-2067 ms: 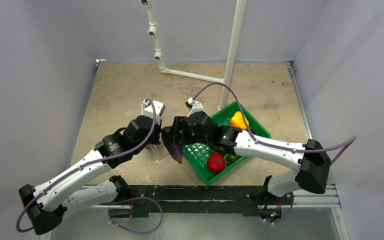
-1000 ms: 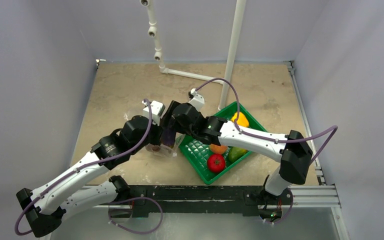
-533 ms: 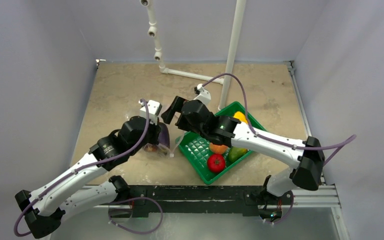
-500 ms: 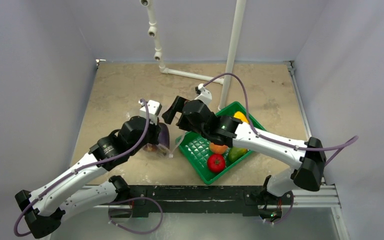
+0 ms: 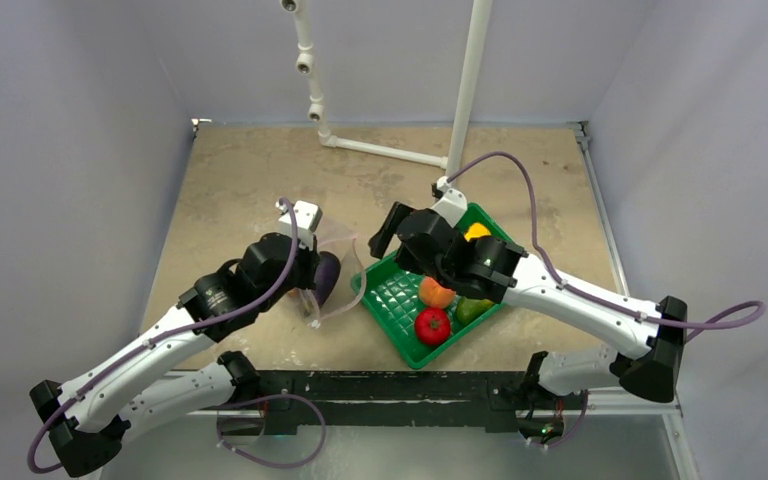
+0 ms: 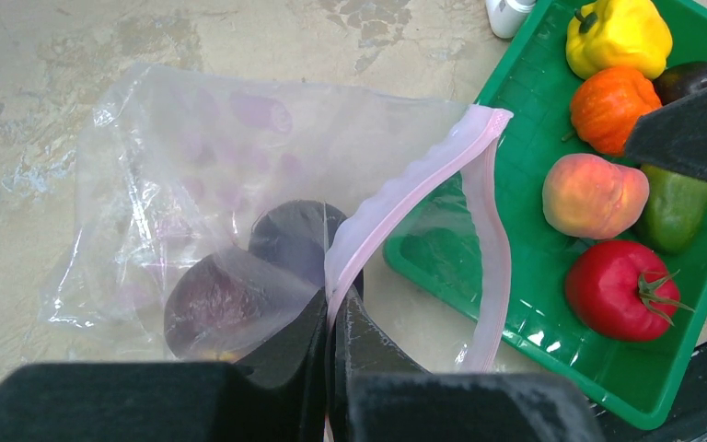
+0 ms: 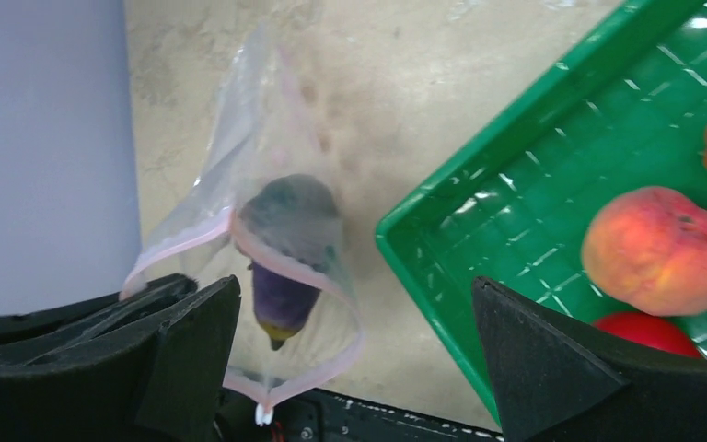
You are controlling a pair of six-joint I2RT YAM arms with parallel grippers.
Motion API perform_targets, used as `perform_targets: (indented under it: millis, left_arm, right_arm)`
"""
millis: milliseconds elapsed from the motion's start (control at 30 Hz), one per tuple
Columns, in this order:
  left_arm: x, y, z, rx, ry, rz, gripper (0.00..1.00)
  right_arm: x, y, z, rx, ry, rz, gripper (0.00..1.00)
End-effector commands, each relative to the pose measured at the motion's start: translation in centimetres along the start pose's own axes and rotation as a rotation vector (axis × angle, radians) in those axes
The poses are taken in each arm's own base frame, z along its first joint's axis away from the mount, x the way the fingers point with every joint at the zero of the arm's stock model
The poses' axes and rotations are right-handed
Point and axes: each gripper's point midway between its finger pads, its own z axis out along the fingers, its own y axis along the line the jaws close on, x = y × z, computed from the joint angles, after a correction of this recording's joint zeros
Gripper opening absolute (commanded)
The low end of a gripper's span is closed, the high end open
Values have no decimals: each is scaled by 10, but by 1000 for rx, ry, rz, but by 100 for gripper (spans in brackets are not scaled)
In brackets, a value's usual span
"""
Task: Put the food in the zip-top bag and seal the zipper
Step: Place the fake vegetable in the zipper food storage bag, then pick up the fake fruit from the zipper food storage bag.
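My left tool (image 6: 331,308) is clamped shut on the pink zipper (image 6: 414,175), holding up the zip-top bag (image 6: 166,175) with the eggplant (image 6: 290,235) inside. My right tool (image 7: 354,295) hangs wide open and empty above the bag's mouth, beside the green tray (image 6: 534,354) holding the peach (image 6: 595,195) and tomato (image 6: 619,291).

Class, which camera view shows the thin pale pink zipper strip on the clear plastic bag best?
The left wrist view: the thin pale pink zipper strip runs sharp and close from the pinching left gripper. The right wrist view shows a blurrier open loop; the top view, barely a faint outline.
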Motion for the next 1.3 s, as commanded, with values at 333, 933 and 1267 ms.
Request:
perform_targets:
  millis: [333, 933, 1267]
  left_arm:
    - [-15, -6, -7, 33, -53, -32, 0]
    - [-15, -10, -8, 55, -53, -31, 0]
    - [-14, -13, -7, 72, -47, -29, 0]
  right_arm:
    - [-55, -121, -9, 330, -173, 179, 98]
    - [-57, -230, 20, 737, -233, 281, 99]
    - [-67, -255, 20, 770, -275, 335, 88]
